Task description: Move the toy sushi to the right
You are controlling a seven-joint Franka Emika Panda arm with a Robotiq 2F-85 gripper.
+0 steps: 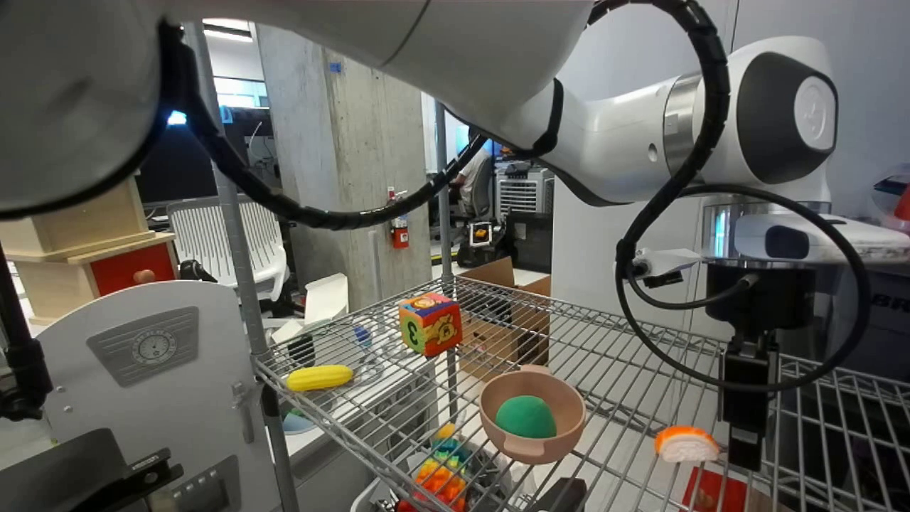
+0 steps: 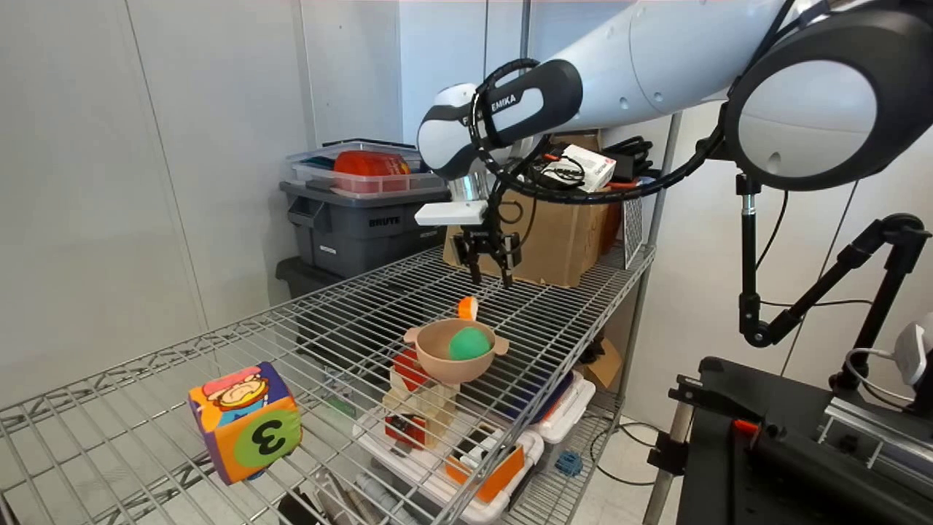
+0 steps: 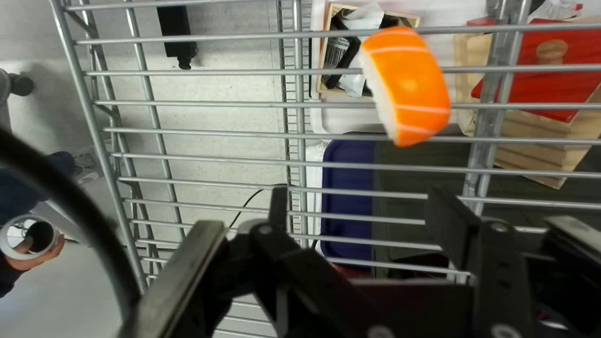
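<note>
The toy sushi, an orange chunk with pale stripes and a white base, lies on the wire shelf. It shows in both exterior views [image 1: 686, 444] [image 2: 468, 308] and in the upper part of the wrist view [image 3: 407, 87]. My gripper points down, just above the shelf, beside the sushi and apart from it, in both exterior views [image 1: 746, 444] [image 2: 492, 281]. In the wrist view the gripper [image 3: 361, 211] has its fingers spread wide with nothing between them, only shelf wires below. The sushi is outside the jaws, past the fingertips.
A tan bowl [image 1: 537, 384] [image 2: 437, 364] holding a green ball [image 1: 526, 417] stands near the sushi. A multicoloured cube [image 1: 430, 323] [image 2: 248, 423] and a yellow banana-shaped toy [image 1: 320, 377] lie farther along the shelf. A cardboard box [image 2: 543, 240] stands behind the gripper.
</note>
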